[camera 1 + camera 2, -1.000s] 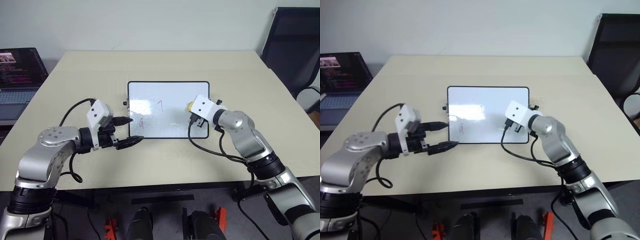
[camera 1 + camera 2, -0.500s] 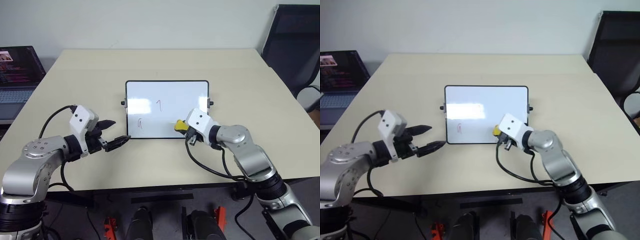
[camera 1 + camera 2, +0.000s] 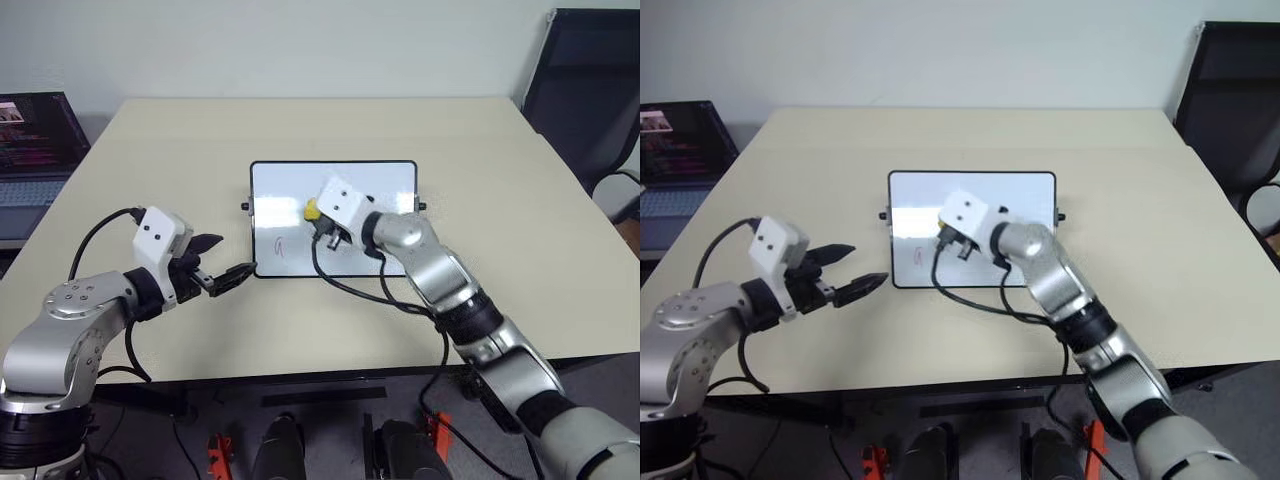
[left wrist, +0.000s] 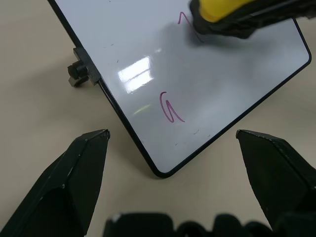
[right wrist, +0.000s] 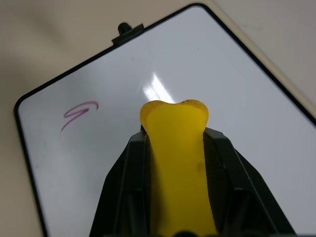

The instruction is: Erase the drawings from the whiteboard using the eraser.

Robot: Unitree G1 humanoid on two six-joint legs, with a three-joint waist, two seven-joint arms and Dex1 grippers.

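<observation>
Nearest, we list the left end effector (image 3: 222,261): both black fingers spread wide with nothing between them, hanging over the tabletop (image 3: 520,230) just off the whiteboard's near left corner, apart from the frame.

Next, the whiteboard (image 3: 385,180): flat at the tabletop's centre, black frame, a small knob on each short side. Its near right portion is covered by the right arm in the head views.

On it, the drawings: we make out one red scribble (image 4: 170,107) near the left near corner. A second red stroke (image 4: 183,19) is partly hidden under the eraser; its shape cannot be read. We cannot find a third.

Then the right end effector (image 5: 174,136): clamped on the eraser (image 5: 177,148), whose yellow tip protrudes past the fingers over the board's middle. Its dark underside is held above the board at that stroke.

Farthest left, a laptop (image 3: 35,150), cut off by the frame edge; far right, a dark chair (image 3: 590,90), partly cropped.
</observation>
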